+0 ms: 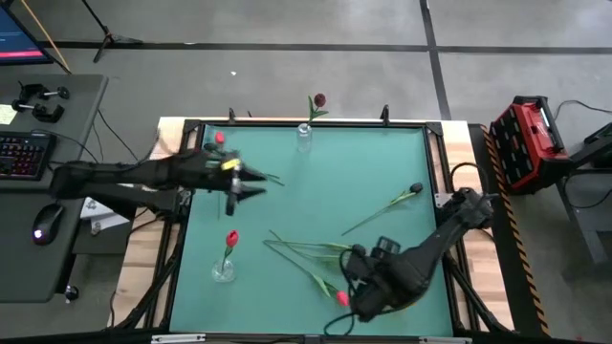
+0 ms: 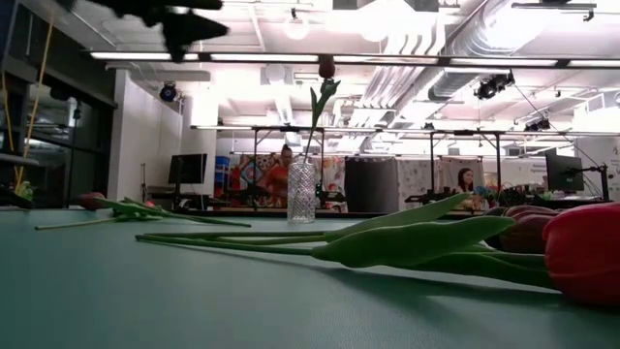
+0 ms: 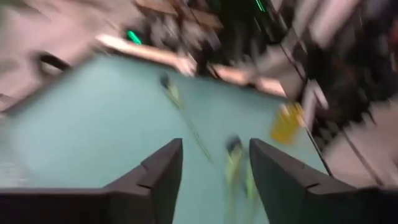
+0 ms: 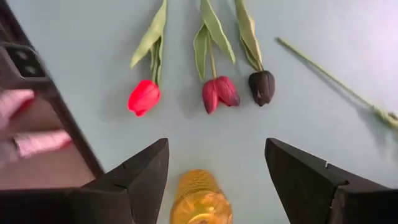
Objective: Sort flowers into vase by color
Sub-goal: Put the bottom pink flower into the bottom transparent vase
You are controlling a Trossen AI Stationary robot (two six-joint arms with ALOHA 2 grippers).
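The green table point(image 1: 306, 182) is the biggest thing here, and the worry is how crowded its near right part is. Three flowers lie side by side there: a bright red one point(image 4: 143, 97), a maroon one point(image 4: 217, 92) and a near-black one point(image 4: 262, 85), heads close and leaves nearly touching. The right gripper point(image 4: 217, 171) hovers just short of them, jaws spread wide with nothing between them. Coming down on one stem, it could easily drag a neighbour along or pinch two at once, and the maroon and near-black heads look alike enough to end up in the wrong vase.

The left gripper point(image 1: 251, 183) hangs over the left middle of the table, fingers apart and holding nothing, well clear of the pile.

Two glass vases stand already filled: the one at the far edge point(image 1: 304, 137) carries a dark maroon flower point(image 1: 318, 100), the one near the front left point(image 1: 223, 270) a red flower point(image 1: 231, 238). Both look narrow and light, so a stem pushed in at a slant might tip them.

Another dark flower point(image 1: 414, 189) lies alone towards the right, and a small red head point(image 1: 219, 139) shows near the far left corner.
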